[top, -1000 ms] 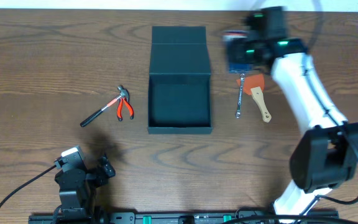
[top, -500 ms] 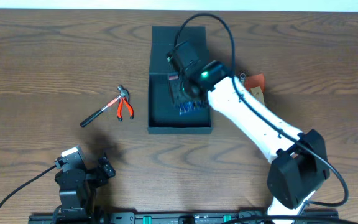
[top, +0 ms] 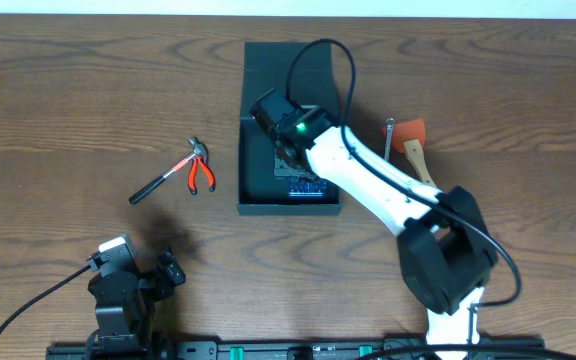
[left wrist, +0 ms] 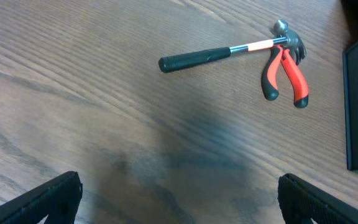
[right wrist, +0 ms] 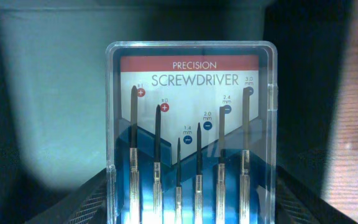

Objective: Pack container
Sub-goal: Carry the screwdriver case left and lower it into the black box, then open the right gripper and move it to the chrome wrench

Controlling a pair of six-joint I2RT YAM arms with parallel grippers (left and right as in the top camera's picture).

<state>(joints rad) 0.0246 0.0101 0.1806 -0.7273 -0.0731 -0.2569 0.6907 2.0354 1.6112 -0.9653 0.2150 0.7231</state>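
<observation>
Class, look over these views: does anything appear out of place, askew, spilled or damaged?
Nothing looks spilled or damaged. The container sits square, lid open, screwdriver set inside. Left of it, the pliers overlap the head of the hammer, slightly untidy.

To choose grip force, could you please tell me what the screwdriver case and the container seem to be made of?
The screwdriver case looks like clear, glossy plastic: the screwdrivers show through and its edges catch light. The container looks like matte dark cardboard, probably: flat, dull walls with a folded flap.
</observation>
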